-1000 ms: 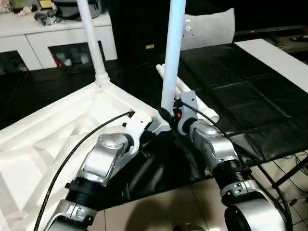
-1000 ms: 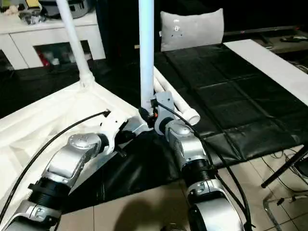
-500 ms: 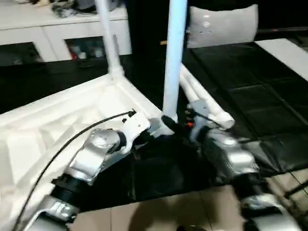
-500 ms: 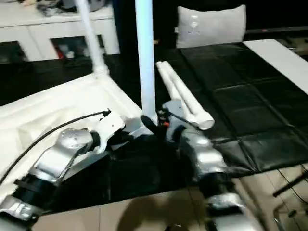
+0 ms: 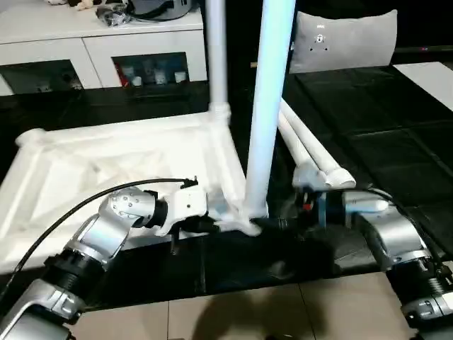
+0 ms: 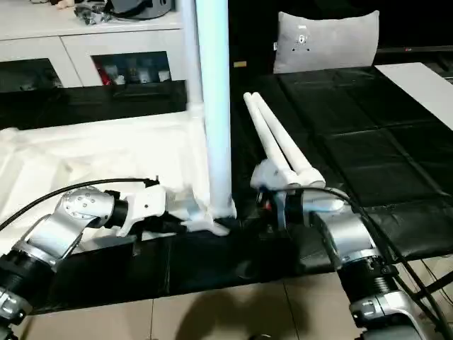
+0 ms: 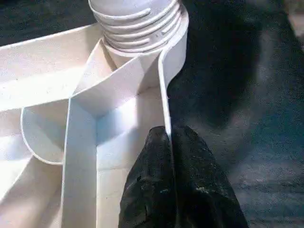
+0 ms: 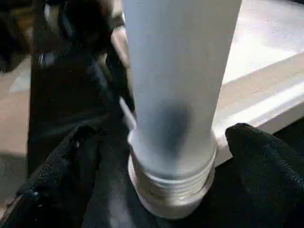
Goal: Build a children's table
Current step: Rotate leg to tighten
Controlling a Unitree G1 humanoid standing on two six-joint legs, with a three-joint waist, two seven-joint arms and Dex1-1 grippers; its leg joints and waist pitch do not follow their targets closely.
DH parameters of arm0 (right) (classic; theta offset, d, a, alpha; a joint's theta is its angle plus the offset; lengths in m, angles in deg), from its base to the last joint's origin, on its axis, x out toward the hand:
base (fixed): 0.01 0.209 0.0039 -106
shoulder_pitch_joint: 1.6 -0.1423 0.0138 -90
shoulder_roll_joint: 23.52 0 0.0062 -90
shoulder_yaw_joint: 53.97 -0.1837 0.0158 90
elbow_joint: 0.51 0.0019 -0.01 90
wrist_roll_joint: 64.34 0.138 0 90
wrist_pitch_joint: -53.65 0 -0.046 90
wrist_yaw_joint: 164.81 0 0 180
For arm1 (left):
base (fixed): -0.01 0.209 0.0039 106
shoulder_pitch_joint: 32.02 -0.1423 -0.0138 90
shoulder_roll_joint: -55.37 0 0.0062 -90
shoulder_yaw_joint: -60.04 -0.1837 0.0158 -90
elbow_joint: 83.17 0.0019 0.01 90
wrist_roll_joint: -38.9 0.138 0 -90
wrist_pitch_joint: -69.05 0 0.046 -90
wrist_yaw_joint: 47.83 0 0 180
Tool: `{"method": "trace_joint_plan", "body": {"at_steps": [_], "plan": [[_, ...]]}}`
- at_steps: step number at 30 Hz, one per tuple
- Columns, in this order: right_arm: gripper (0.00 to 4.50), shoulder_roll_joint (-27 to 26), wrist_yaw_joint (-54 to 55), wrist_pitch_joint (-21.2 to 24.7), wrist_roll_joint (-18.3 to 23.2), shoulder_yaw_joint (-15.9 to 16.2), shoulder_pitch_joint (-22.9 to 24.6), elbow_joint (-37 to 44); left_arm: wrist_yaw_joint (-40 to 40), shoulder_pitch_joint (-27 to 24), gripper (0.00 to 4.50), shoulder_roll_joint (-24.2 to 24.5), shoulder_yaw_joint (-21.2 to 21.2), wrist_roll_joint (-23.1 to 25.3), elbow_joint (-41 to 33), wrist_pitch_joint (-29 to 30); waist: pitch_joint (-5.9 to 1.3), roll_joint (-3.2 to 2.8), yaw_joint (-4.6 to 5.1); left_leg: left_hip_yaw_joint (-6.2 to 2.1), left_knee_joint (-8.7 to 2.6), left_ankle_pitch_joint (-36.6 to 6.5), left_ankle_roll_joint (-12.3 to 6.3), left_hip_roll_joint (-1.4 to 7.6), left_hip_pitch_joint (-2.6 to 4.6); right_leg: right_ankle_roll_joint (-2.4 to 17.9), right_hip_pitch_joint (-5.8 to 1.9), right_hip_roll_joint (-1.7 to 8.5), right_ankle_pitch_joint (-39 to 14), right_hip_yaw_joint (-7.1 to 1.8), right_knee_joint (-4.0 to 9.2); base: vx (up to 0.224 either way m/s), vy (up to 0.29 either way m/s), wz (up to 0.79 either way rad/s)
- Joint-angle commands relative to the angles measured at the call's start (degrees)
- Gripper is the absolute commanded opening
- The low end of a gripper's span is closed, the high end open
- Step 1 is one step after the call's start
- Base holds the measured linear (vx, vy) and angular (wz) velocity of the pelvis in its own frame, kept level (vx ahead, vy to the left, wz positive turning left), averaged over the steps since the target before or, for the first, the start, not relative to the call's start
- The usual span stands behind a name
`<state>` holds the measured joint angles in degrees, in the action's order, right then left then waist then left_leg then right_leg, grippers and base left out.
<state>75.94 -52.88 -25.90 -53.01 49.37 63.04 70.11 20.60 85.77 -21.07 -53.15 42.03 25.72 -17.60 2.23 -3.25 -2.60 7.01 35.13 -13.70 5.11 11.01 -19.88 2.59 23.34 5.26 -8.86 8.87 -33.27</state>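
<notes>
Black mat (image 5: 368,142) — white cabinet (image 5: 106,49) behind

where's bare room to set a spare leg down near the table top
Free: the black mat right of the two loose legs, toward the grey cushion. Also the table top's ribbed underside between its corners. Crowded: the near corner, where the left tool pinches the rim and the right tool brackets the upright leg.

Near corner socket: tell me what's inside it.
A white leg stands upright in the near corner socket, thread rings still exposed above its rim. The leg's end inside is hidden.
</notes>
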Motion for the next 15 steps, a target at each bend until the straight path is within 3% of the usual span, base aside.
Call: {"method": "trace_joint_plan", "body": {"at_steps": [1, 5, 15], "plan": [[4.43, 0.2, -1.3, -1.5, -1.5, 1.2, -0.3, -0.8, 4.1, -0.1, 0.0, 0.9, -4.3, 1.7, 1.1, -1.4, -3.81, 0.18, -0.02, 0.65, -3.91, -1.3, -6.49, 1.88, -0.86, 9.8, -4.46, 3.52, -11.2, -3.76, 2.98, 0.0, 0.0, 0.0], [4.43, 0.2, -2.5, -0.9, -0.8, 1.7, -0.3, -0.9, 5.5, 0.1, 0.0, 1.2, -4.7, 1.7, 1.6, -2.4, -3.89, 0.14, -0.29, 0.65, -3.9, -1.1, -6.44, 1.96, -0.8, 9.9, -4.45, 3.5, -10.8, -3.78, 2.91, 0.0, 0.0, 0.0], [3.62, -1.1, -4.2, 0.3, 1.3, 0.8, -0.7, -2.4, 6.3, -0.2, 0.0, 0.6, -4.3, 1.2, 2.4, -3.2, -3.95, 0.28, -0.64, 0.72, -3.86, -0.9, -6.21, 1.96, -0.79, 9.6, -4.45, 3.52, -11.4, -3.75, 2.92, 0.0, 0.0, 0.0]]}}
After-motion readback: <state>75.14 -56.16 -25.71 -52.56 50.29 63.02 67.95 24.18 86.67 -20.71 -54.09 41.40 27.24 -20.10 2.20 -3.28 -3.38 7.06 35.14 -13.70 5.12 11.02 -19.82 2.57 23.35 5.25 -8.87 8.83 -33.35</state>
